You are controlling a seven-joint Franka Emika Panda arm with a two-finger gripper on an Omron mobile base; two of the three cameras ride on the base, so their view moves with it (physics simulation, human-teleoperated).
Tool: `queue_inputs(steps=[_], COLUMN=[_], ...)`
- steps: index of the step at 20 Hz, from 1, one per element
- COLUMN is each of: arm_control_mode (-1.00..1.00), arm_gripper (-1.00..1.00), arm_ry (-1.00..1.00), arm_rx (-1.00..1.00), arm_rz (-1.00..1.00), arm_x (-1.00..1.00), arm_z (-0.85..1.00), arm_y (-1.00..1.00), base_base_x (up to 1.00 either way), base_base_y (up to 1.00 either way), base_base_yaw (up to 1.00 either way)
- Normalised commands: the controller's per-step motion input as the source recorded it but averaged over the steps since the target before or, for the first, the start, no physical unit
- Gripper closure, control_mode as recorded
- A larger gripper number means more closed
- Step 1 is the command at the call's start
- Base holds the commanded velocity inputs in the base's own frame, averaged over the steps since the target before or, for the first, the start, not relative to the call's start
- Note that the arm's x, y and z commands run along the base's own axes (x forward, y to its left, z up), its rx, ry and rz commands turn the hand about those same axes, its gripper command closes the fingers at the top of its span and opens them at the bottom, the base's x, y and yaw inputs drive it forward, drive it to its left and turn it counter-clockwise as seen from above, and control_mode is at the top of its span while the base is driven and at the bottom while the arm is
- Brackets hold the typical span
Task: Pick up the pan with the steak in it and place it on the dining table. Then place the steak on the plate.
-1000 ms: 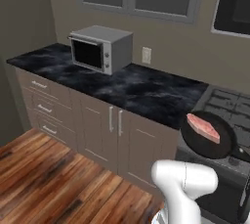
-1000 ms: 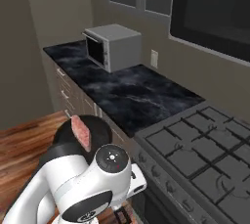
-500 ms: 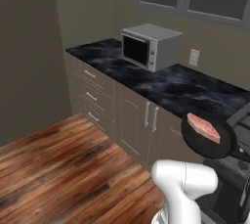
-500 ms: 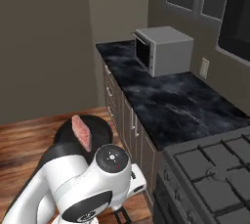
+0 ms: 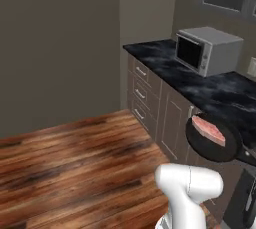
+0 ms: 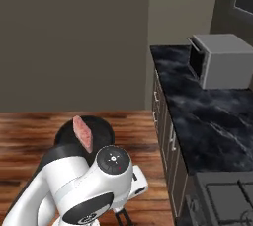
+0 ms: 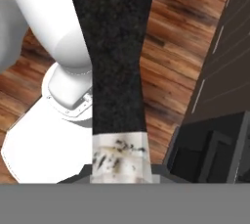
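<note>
Open wooden floor (image 5: 75, 163) stretches at left as the robot carries the pan (image 5: 212, 140), steak (image 5: 209, 129) resting inside, held aloft beside the cabinet-front counter (image 5: 200, 73) and its microwave (image 5: 207, 50). The pincer stays clenched on the pan's long handle (image 7: 117, 56). Judged mid-transport: next comes reaching the dining table, keeping the pan level and clear of the counter edge.

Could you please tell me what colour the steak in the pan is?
The steak is pink-red with a paler edge, seen best in the left base view.
</note>
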Motion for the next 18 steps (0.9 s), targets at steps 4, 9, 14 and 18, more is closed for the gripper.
queue_inputs(steps=[4, 9, 14, 18], arm_control_mode=[1.00, 1.00, 1.00, 1.00], arm_gripper=[1.00, 1.00, 1.00, 1.00], arm_ry=[0.00, 0.00, 0.00, 0.00], arm_rx=[0.00, 0.00, 0.00, 0.00], arm_rz=[0.00, 0.00, 0.00, 0.00], arm_x=[0.00, 0.00, 0.00, 0.00], arm_z=[0.00, 0.00, 0.00, 0.00], arm_y=[0.00, 0.00, 0.00, 0.00], base_base_x=[-0.08, -0.08, -0.08, -0.08], base_base_y=[0.00, 0.00, 0.00, 0.00], base_base_yaw=[0.50, 0.50, 0.50, 0.50])
